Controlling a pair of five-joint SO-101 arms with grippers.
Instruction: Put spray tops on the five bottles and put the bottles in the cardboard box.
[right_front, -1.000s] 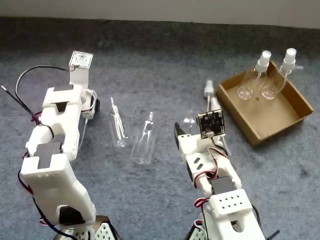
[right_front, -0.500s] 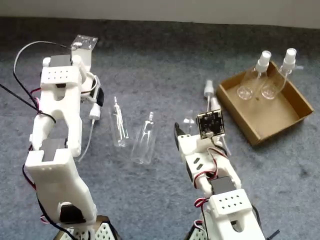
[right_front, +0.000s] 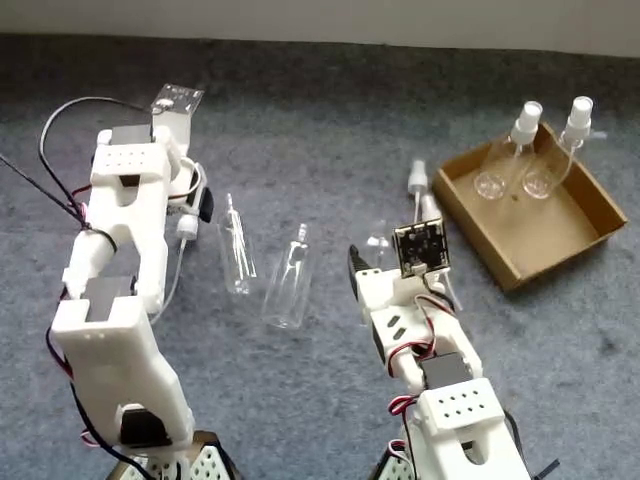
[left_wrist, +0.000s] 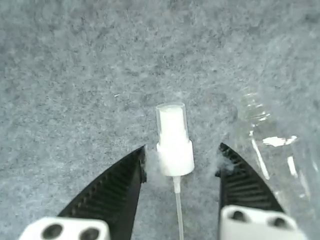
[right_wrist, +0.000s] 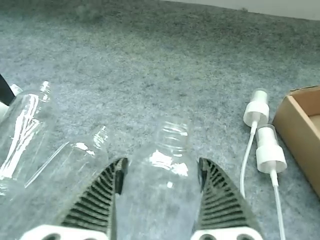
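Left tool (left_wrist: 182, 149) now sits slightly farther back, jaws open astride spray top (left_wrist: 174, 135), bare bench (left_wrist: 75, 60) ahead, loose bottle (left_wrist: 272, 145) beside; right tool (right_wrist: 161, 167) unmoved, clamped on second bottle (right_wrist: 167, 145).

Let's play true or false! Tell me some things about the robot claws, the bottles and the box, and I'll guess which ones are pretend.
1. Two capped bottles are in the cardboard box. True.
2. The left claw is squeezed shut on a spray top. False: the claw is open, and the spray top lies between its fingers without touching them.
3. The right claw has a clear bottle between its fingers. True.
4. Three open bottles lie on the carpet between the arms. False: only two open bottles lie there.
5. Two loose spray tops lie on the carpet beside the cardboard box. True.
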